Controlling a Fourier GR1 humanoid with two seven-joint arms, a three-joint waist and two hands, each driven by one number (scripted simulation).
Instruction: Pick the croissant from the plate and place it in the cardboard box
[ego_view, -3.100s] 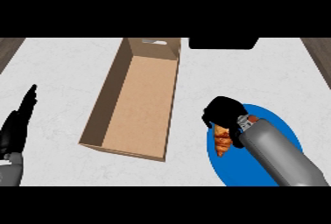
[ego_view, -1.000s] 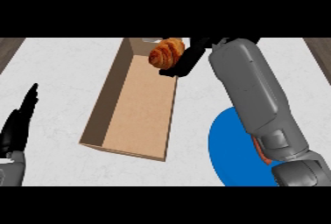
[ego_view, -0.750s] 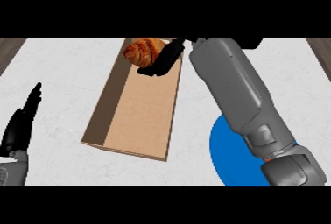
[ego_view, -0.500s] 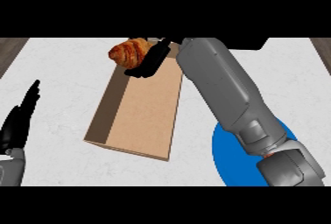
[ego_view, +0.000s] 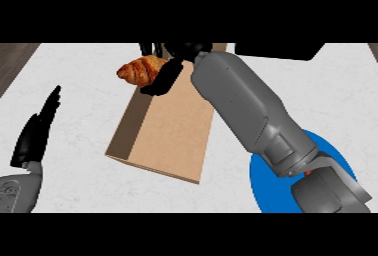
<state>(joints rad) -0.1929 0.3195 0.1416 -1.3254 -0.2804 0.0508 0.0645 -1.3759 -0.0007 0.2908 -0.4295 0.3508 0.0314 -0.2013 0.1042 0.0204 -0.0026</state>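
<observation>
Gripping the croissant (ego_view: 142, 70), the right robot hand (ego_view: 164, 75) is being held above the cardboard box's (ego_view: 171, 130) far-left rim; release here is risking a landing on the counter (ego_view: 81, 75).

Bright, even light falls on the pale marbled counter top (ego_view: 88, 190). The long brown cardboard box (ego_view: 166, 135) casts no strong shadow; its wall toward nine o'clock is darker.
</observation>
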